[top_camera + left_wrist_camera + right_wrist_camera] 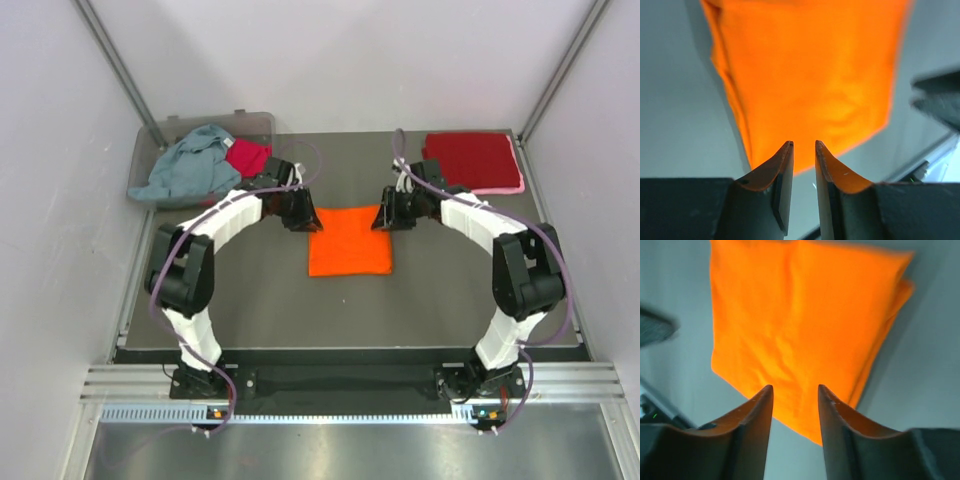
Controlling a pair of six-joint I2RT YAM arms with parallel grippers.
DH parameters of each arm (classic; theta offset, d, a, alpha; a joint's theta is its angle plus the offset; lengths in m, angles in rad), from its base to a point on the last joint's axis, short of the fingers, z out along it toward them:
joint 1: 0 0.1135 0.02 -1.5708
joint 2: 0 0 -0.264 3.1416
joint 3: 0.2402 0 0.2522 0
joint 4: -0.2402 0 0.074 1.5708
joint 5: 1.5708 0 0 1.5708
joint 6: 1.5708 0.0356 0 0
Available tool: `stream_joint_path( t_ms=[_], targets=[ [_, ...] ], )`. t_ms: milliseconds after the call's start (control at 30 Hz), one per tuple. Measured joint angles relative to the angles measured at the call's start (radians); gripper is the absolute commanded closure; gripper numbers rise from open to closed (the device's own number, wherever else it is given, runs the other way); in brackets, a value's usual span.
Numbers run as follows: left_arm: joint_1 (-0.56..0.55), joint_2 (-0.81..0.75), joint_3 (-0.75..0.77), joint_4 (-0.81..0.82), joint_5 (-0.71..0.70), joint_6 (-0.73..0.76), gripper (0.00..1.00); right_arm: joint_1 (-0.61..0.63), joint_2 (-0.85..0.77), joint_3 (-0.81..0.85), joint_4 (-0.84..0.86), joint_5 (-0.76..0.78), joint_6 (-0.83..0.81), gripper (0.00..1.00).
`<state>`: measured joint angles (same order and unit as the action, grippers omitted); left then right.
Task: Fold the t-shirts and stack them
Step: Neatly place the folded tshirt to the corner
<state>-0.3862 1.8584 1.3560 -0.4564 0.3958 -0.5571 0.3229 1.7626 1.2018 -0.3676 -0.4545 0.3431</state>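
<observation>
A bright orange t-shirt (350,242) lies folded into a flat square on the table's middle; it also fills the left wrist view (810,75) and the right wrist view (800,325). My left gripper (306,220) hovers at its far left corner, jaws slightly apart and empty (804,145). My right gripper (383,217) hovers at its far right corner, open and empty (795,388). A folded dark red t-shirt (468,158) lies on a pink one (518,178) at the back right. A grey-blue t-shirt (190,165) and a magenta one (248,156) lie crumpled at the back left.
A clear plastic bin (255,122) at the back left corner holds the crumpled shirts, which spill over its edge. White walls close in both sides. The dark table (350,310) ends at a metal rail (340,385) near the arm bases.
</observation>
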Motion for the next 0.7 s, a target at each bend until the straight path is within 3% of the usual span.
stream_joint_path(
  t_ms=[167, 333, 700],
  targets=[
    [0.0, -0.222, -0.036, -0.035, 0.009, 0.034, 0.7, -0.015, -0.005, 0.094, -0.046, 0.101, -0.037, 0.62],
    [0.0, -0.431, -0.164, -0.038, 0.005, 0.061, 0.69, -0.04, 0.089, 0.177, -0.072, 0.118, -0.061, 0.49],
    [0.0, -0.462, -0.315, -0.076, -0.042, 0.146, 0.69, -0.056, 0.211, 0.214, -0.087, 0.129, -0.105, 0.37]
  ],
)
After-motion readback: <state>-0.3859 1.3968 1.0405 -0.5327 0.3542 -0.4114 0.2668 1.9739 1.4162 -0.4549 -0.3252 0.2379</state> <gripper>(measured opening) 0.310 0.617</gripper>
